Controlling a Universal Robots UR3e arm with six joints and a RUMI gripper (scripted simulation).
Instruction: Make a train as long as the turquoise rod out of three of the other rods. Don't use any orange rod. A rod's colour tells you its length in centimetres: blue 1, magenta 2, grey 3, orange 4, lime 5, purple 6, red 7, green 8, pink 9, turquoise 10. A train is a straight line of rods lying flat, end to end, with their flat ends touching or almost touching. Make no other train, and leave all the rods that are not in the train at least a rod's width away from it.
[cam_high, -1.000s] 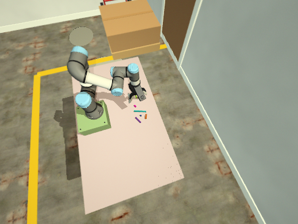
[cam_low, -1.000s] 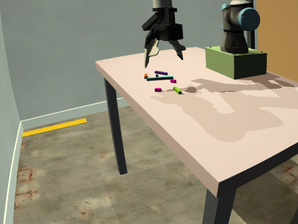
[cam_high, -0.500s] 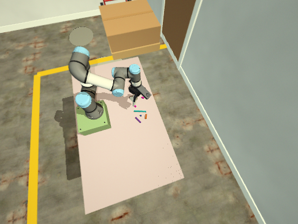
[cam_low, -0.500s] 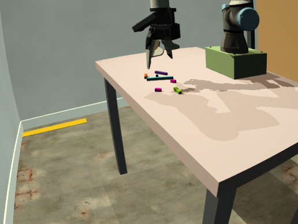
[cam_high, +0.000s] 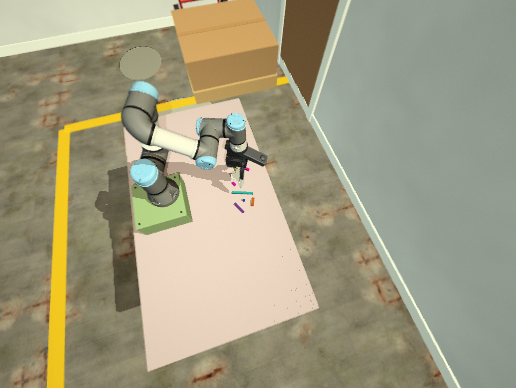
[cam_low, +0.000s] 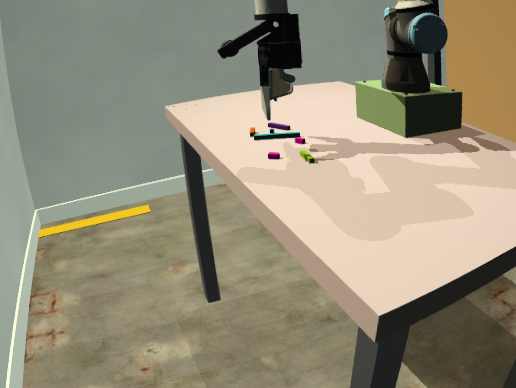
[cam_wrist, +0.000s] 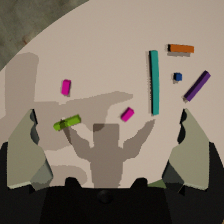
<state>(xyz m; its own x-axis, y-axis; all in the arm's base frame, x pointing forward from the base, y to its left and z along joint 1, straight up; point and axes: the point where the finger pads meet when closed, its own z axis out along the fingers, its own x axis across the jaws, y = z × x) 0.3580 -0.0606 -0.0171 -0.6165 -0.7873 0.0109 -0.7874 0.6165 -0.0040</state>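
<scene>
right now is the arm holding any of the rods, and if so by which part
Nothing is held: the black-and-grey fingers stand wide apart, with no rod between them.

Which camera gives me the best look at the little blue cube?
The wrist view: the blue cube sits in plain sight there, between the turquoise and purple rods. The top view shows only a tiny dot; the exterior view shows just a bit of it behind the turquoise rod.

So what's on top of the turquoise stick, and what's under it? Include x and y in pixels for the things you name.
Nothing lies on top of the turquoise rod (cam_high: 242, 192) (cam_low: 276, 135) (cam_wrist: 154, 83); its whole upper side shows. Its underside faces the table (cam_high: 215, 280) (cam_low: 400, 260) (cam_wrist: 110, 50), so whatever is under it is covered and can't be seen.
</scene>
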